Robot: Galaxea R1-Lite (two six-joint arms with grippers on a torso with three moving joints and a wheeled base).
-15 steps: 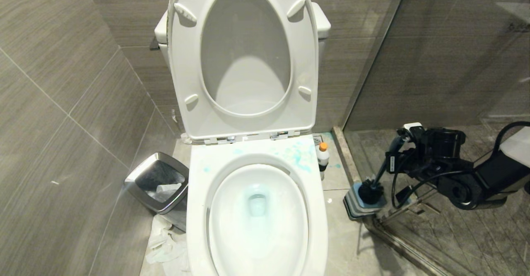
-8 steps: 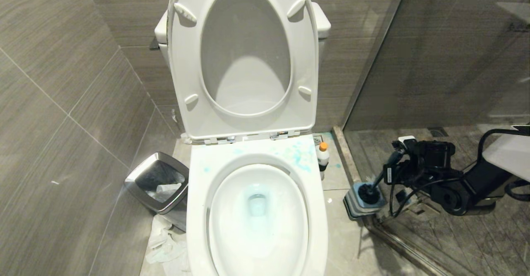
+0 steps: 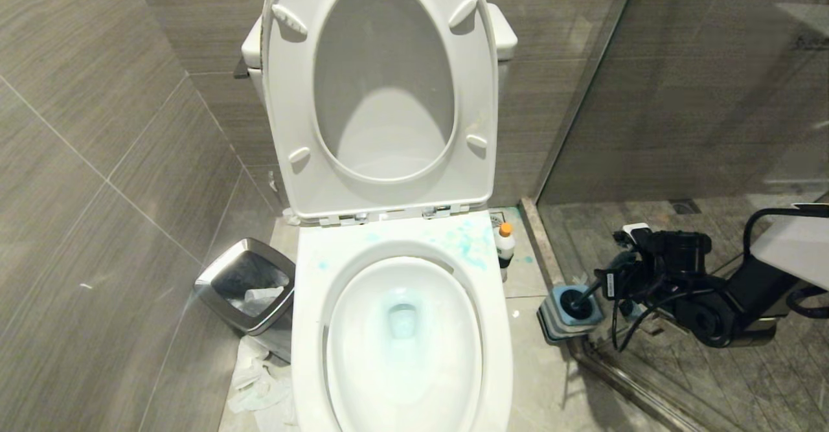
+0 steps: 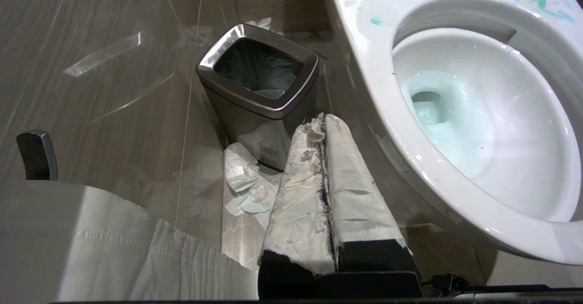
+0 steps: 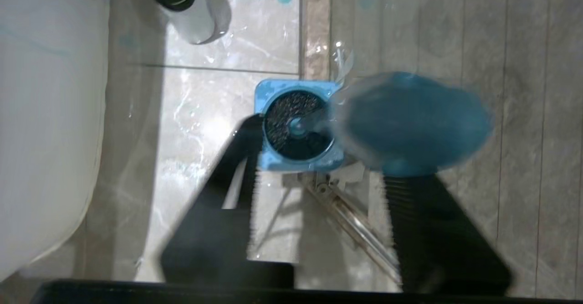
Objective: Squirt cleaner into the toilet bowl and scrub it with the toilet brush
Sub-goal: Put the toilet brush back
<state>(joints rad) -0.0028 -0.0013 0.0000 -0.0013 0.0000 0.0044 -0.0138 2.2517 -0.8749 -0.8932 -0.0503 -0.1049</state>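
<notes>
The white toilet bowl (image 3: pixel 309 328) (image 4: pixel 378 90) holds pale teal water, and teal splashes mark its back rim. On the floor to its right stands the cleaner (image 3: pixel 504 245) (image 5: pixel 184 7), a white bottle with an orange cap. The toilet brush (image 3: pixel 574 302) (image 5: pixel 296 124) sits with its black head down in the square blue holder (image 3: pixel 556 323) (image 5: pixel 268 95). Its blue-grey handle leans toward my right gripper (image 3: pixel 620 284) (image 5: pixel 325 158). That gripper hangs over the holder, open, and the handle's rounded tip (image 5: pixel 410 121) lies against one finger. My left gripper (image 4: pixel 321 121) is shut and holds nothing, low beside the bowl's left side.
A steel square-rimmed bin (image 3: pixel 246 283) (image 4: pixel 257 71) stands left of the toilet, with crumpled tissue (image 3: pixel 259 380) (image 4: pixel 246 181) on the floor by it. The seat and lid (image 3: pixel 382 95) stand raised. A glass shower partition (image 3: pixel 583 95) and its floor rail (image 3: pixel 622 374) run close behind the brush holder.
My right gripper has sunk and set the brush head down into its holder. Its jaws have spread apart, and the handle now leans free. The left arm has not moved.
</notes>
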